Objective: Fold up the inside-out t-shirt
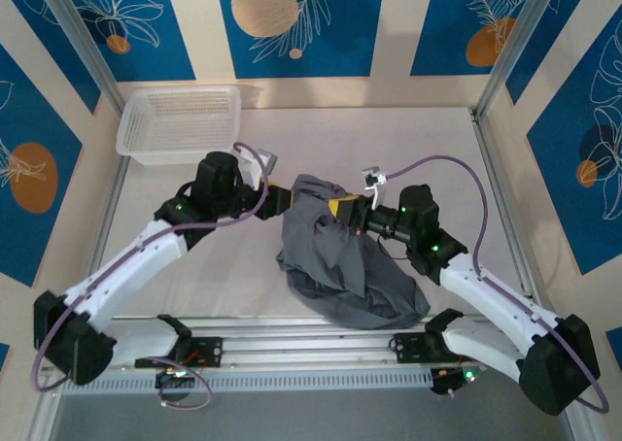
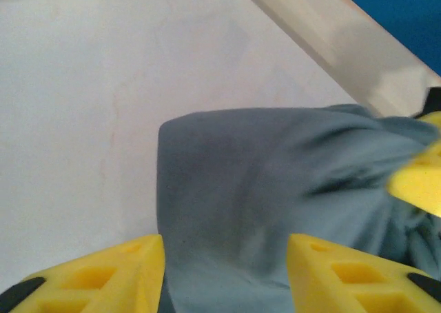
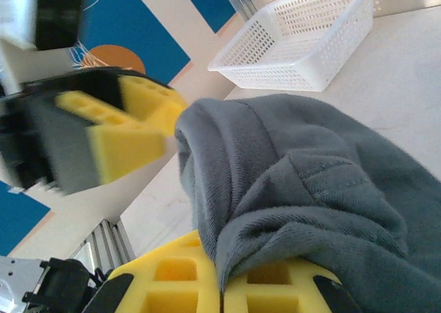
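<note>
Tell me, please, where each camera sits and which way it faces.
Top external: above and behind the arm bases, looking down on the table; both arms show, with left hand and right hand at the t-shirt.
Left wrist: on the left arm, looking past its open hand onto the t-shirt.
Right wrist: on the right arm, looking over its shut hand toward the basket.
Shared: top external and right wrist both show the basket.
</note>
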